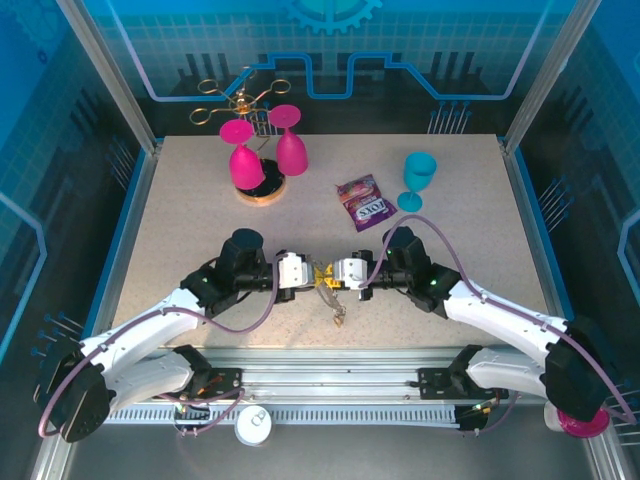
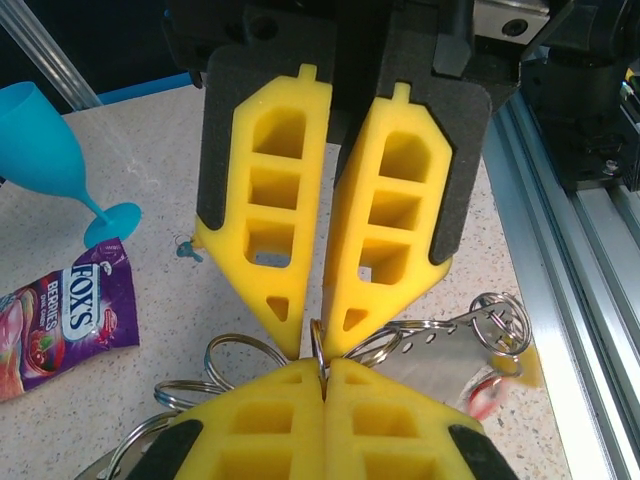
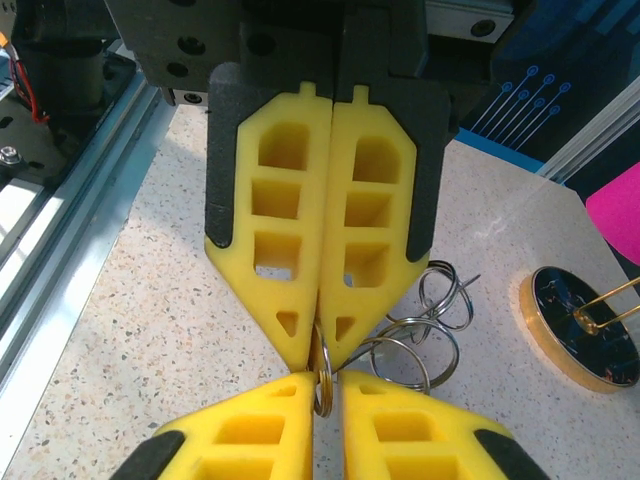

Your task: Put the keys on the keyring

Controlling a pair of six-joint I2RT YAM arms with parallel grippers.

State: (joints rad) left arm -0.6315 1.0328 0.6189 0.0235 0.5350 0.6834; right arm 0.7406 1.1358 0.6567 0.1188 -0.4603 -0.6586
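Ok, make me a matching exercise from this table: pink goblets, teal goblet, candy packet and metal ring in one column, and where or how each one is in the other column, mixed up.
Things:
1. pink goblets
2. teal goblet
3. candy packet
4. metal ring

Places or states:
A. lying flat on the table
B. pinched between the left gripper and the right gripper
C. hanging upside down on the gold rack
D. standing upright, back right

Pairs: 1-C, 2-D, 3-A, 4-B
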